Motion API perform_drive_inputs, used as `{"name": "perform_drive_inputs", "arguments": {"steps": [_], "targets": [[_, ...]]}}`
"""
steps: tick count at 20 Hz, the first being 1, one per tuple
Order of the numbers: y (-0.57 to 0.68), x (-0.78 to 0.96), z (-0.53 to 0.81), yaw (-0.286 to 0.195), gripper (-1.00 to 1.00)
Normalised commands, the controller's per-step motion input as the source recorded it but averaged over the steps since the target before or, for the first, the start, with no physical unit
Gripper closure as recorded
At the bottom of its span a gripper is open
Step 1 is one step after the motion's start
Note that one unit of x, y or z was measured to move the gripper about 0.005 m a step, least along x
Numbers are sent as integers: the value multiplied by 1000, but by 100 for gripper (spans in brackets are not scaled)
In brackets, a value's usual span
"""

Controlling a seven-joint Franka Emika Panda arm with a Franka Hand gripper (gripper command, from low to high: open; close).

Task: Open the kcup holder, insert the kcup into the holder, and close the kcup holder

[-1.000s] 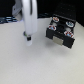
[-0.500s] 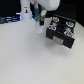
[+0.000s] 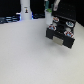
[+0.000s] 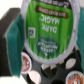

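A green-lidded kcup (image 4: 47, 26) fills the wrist view, pinched between the two teal pads (image 4: 13, 36) of the tool (image 4: 47, 30), which is clamped on the pod's sides. Just beneath it, round pod slots (image 4: 50, 66) in the top of the holder show pale, with red-and-white pods (image 4: 25, 64) seated in neighbouring slots. The pod looks light, its thin plastic wall stiff enough to grip yet likely to dent under a hard squeeze; its foil lid seems fragile, so the flanks below the rim appear the sound place to hold it.

In the exterior view, much of the near white bench (image 3: 30, 57) lies bare. Toward the far right corner of the bench sits the black kcup holder (image 3: 61, 32), its drawer shut and several pods visible on top. The arm above it is blurred, but the tool can be made out there. Dark objects (image 3: 10, 20) line the far left edge.
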Motion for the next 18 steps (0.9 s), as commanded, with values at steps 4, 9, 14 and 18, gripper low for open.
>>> {"name": "perform_drive_inputs", "arguments": {"steps": [4, 9, 14, 18], "targets": [[671, -31, 151, 26, 100], [650, -64, 72, 31, 100], [632, -21, 10, 40, 100], [514, -77, -111, 53, 100]]}}
